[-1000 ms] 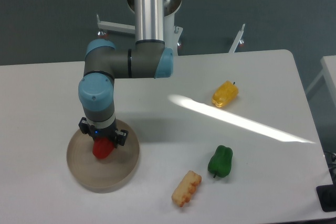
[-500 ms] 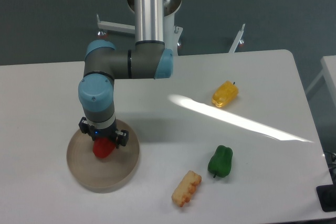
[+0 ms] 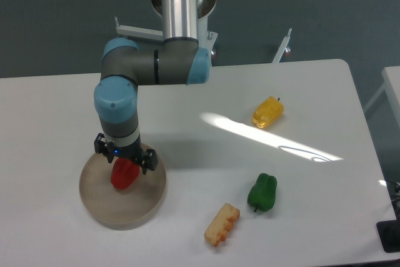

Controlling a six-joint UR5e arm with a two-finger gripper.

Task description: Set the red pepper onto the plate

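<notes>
text: none legible | labels/brands: none readable on the robot arm (image 3: 156,67) | numbers/signs: none on the desk (image 3: 206,148), plate (image 3: 125,214) or toy foods | note: any small markings are too blurred to read

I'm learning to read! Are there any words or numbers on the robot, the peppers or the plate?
There are none to read here. No letters or numbers show on the robot arm, the red pepper, the plate, the yellow pepper, the green pepper or the table. A tiny blue light glows by the gripper, but it is no word.
</notes>
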